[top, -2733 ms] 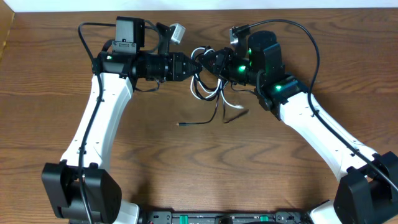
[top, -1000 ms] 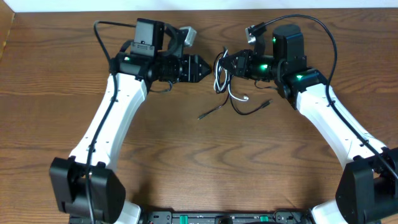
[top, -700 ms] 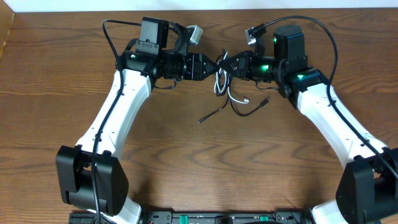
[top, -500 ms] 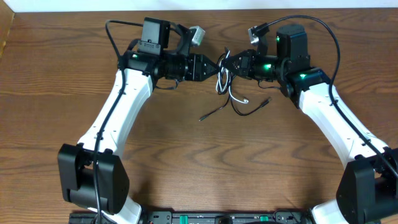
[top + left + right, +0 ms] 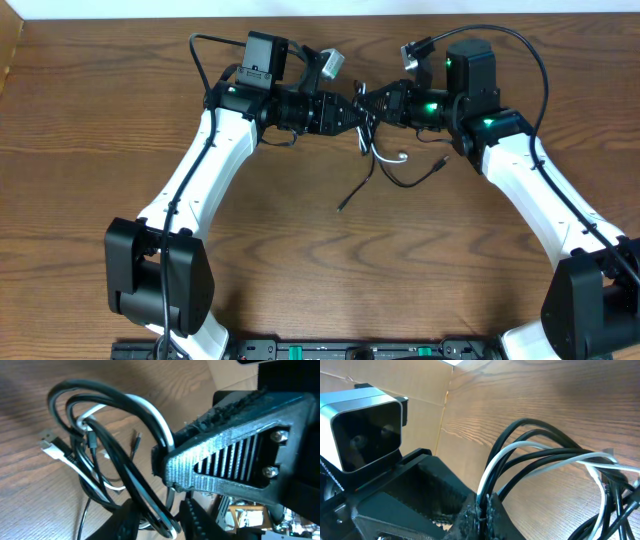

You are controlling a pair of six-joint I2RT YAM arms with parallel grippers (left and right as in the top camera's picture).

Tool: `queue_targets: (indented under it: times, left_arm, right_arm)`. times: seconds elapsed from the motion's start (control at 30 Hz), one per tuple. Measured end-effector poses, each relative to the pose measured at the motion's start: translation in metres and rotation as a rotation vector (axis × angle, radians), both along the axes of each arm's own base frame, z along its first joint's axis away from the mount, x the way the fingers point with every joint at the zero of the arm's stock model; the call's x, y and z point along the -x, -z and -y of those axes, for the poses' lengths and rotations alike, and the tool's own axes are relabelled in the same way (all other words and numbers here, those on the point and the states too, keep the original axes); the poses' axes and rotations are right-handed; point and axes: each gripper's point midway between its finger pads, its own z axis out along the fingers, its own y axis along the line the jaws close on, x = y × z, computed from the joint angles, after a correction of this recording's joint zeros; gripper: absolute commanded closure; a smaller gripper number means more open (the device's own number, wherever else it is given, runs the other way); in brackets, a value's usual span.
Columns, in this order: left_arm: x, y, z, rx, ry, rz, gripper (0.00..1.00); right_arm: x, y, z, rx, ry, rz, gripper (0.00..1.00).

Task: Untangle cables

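The black cable [image 5: 352, 193] and the white cable [image 5: 388, 155] form one tangled bundle held above the table at the back middle. My right gripper [image 5: 372, 104] is shut on the top of the bundle; the right wrist view shows its jaws [image 5: 485, 506] pinching the white cable [image 5: 540, 455] and black cable [image 5: 535, 427] together. My left gripper [image 5: 356, 113] meets it tip to tip. In the left wrist view its open fingers [image 5: 160, 521] straddle a black loop [image 5: 131, 476] and white strand [image 5: 150, 415]. Loose ends hang above the table.
The wooden table [image 5: 300, 270] extends toward the front. A black plug end [image 5: 343, 206] and another end [image 5: 443, 160] hang above it below the grippers. The left arm's camera housing [image 5: 365, 420] fills the left of the right wrist view. Cardboard [image 5: 10, 50] borders the far left.
My left arm has moved right until its fingers reach around the bundle held by the right gripper. The hanging black end has swung toward the front right. The right gripper stays shut.
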Motion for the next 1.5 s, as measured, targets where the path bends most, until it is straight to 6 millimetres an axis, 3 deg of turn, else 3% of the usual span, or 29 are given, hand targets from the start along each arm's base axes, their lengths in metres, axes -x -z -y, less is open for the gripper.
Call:
queue_targets:
  times: [0.4, 0.47, 0.7, 0.8, 0.87, 1.0, 1.13, 1.2, 1.27, 1.37, 1.5]
  left_arm:
    - [0.002, 0.004, 0.004, 0.008, 0.014, -0.015, 0.8]
    - [0.003, 0.009, 0.008, 0.002, 0.023, -0.026, 0.92]
    - [0.006, 0.025, 0.019, -0.035, 0.038, -0.044, 0.93]
    - [0.004, 0.027, 0.015, -0.045, 0.024, -0.043, 0.93]
    - [0.002, 0.028, 0.01, -0.05, 0.01, -0.054, 0.92]
    - [0.001, 0.031, 0.003, -0.06, 0.001, -0.065, 0.93]
    - [0.0, 0.032, 0.001, -0.065, -0.002, -0.062, 0.92]
    - [0.0, 0.032, 0.001, -0.065, -0.002, -0.061, 0.92]
    - [0.0, 0.032, 0.001, -0.065, -0.002, -0.061, 0.93]
    - [-0.001, 0.032, 0.001, -0.062, -0.008, -0.067, 0.93]
    - [-0.006, 0.026, 0.004, -0.031, -0.035, -0.086, 0.93]
  right_arm:
    - [0.0, 0.0, 0.0, 0.0, 0.001, 0.001, 0.99]
    - [-0.001, 0.0, 0.001, 0.001, 0.003, 0.001, 0.99]
    - [-0.004, 0.003, 0.009, 0.007, 0.024, -0.015, 0.99]
    - [-0.004, 0.021, 0.03, 0.052, 0.084, -0.11, 0.99]
    - [-0.002, 0.05, 0.063, 0.149, 0.197, -0.233, 0.99]
    - [-0.002, 0.083, 0.119, 0.324, 0.365, -0.323, 0.99]
    - [-0.005, 0.091, 0.149, 0.398, 0.424, -0.321, 0.99]
    - [-0.007, 0.091, 0.157, 0.401, 0.427, -0.306, 0.91]
    - [-0.012, 0.085, 0.157, 0.377, 0.393, -0.26, 0.67]
    - [-0.014, 0.071, 0.141, 0.303, 0.288, -0.183, 0.29]
    - [-0.007, 0.051, 0.104, 0.2, 0.135, -0.102, 0.28]
